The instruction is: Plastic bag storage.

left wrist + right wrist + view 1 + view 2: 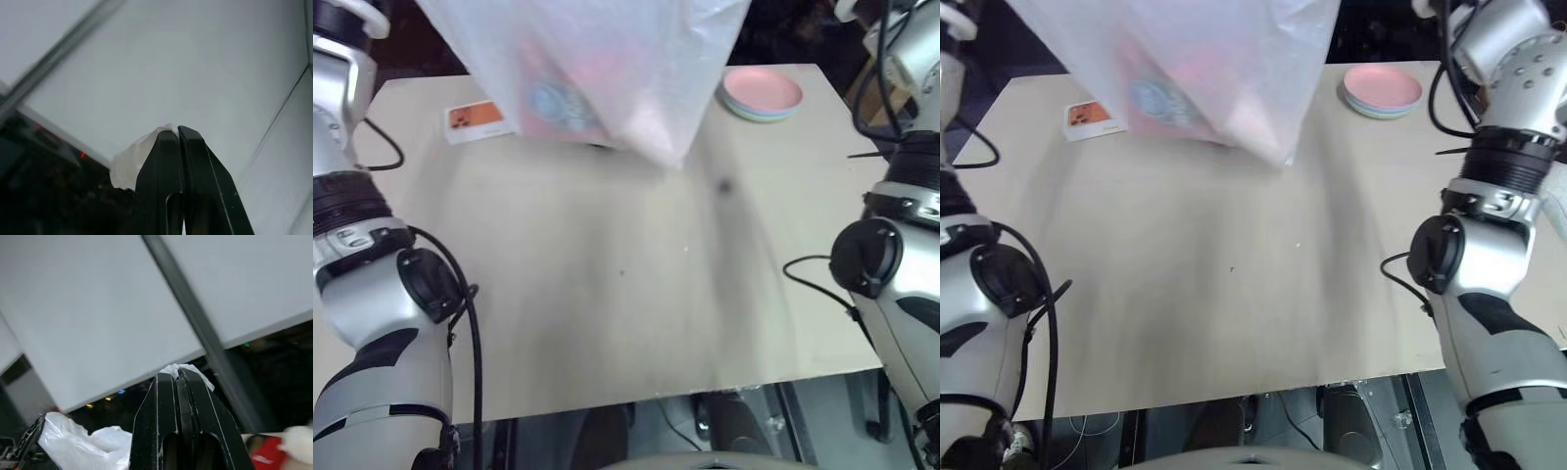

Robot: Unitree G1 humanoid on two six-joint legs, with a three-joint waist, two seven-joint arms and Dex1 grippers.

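Beige and bare over most of its top, the table (607, 294) runs from the near edge to a dark background at the far side. Above its far half hangs the plastic bag (607, 69), a wide sheet of translucent white film with blurred pink and blue print showing through; its lowest corner dips toward the tabletop just right of centre, and whether it touches I cannot tell. Both arms reach up past the top of the head views, so the bag hangs below the grippers, spread between them.

In the left wrist view, the left gripper (179, 131) has its two black fingers pressed together, with a small tuft of the bag's white film squeezed between the tips and bulging out at one side. In the right wrist view, the right gripper (177, 374) is likewise clamped tight on a crumpled bit of the film, and more of the bag bunches beside it.

At the far right of the table sits a stack of pastel plates (762, 93), pink on top. At the far left lies a small white card with an orange panel (475, 119), partly behind the bag.
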